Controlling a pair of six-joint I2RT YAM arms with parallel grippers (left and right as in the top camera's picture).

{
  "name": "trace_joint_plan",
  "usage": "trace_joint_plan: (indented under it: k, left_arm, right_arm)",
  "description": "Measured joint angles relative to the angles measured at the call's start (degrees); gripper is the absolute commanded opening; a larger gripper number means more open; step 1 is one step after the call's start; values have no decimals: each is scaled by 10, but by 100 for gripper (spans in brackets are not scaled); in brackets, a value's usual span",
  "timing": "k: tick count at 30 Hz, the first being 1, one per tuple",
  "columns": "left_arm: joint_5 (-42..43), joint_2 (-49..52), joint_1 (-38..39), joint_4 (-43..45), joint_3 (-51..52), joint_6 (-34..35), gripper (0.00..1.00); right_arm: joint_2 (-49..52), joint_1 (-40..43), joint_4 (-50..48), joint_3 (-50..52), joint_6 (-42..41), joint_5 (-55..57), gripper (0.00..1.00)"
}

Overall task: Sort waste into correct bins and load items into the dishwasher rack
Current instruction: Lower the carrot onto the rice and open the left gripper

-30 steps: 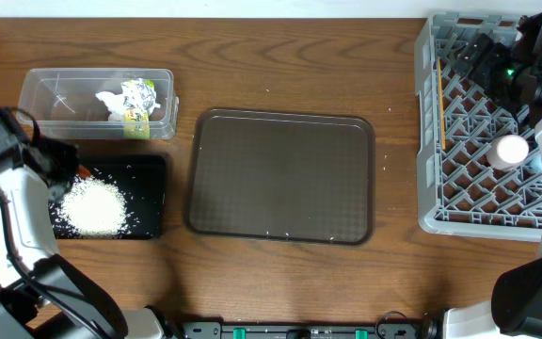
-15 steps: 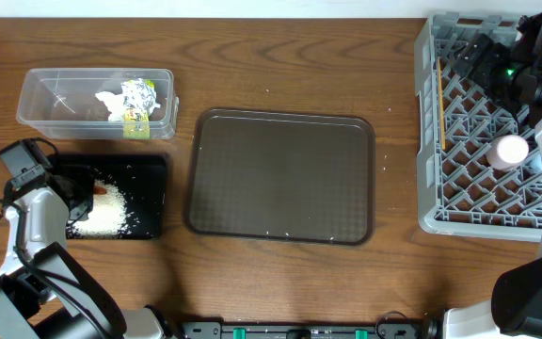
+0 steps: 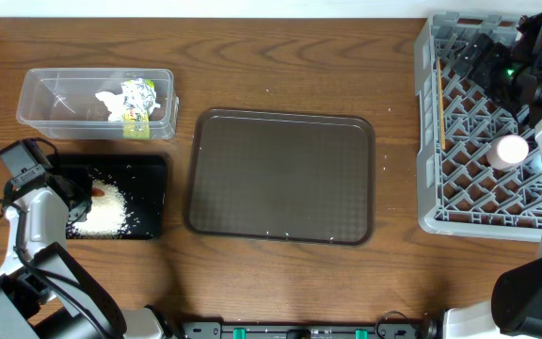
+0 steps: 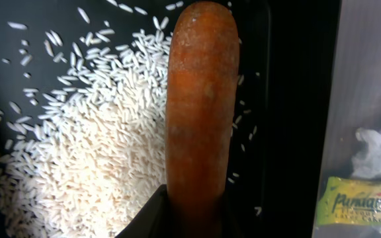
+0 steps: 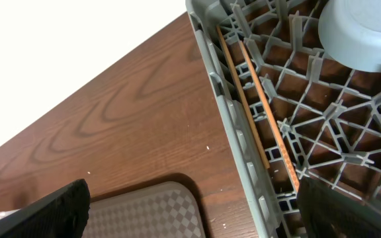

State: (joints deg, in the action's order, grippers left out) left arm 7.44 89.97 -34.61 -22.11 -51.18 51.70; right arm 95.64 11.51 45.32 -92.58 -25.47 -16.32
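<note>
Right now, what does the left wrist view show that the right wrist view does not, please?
Left wrist only: the carrot gripped over rice in the black tray, and the yellow-green wrapper. Right wrist only: wooden chopsticks and a light blue bowl in the dishwasher rack, plus a corner of the serving tray. Both: only dark fingertips, of left gripper and right gripper.

There is one carrot (image 4: 200, 99), one wrapper (image 3: 139, 96), one clear tub (image 3: 97, 72), one black tray (image 3: 149, 179), one brown tray (image 3: 280, 176), one rack (image 3: 425, 122), two chopsticks (image 5: 264, 106)
</note>
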Motion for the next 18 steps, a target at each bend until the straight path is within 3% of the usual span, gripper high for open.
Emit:
trace_joint_plan:
  k: [12, 15, 18]
  left_arm:
    - [-53, 0, 0, -16, 0, 0, 24]
    - [-56, 0, 0, -17, 0, 1, 30]
    - [-60, 0, 0, -19, 0, 4, 30]
  right_arm:
    - [0, 0, 0, 0, 0, 0, 99]
    - [0, 0, 0, 0, 0, 0, 99]
    - [0, 0, 0, 0, 0, 0, 99]
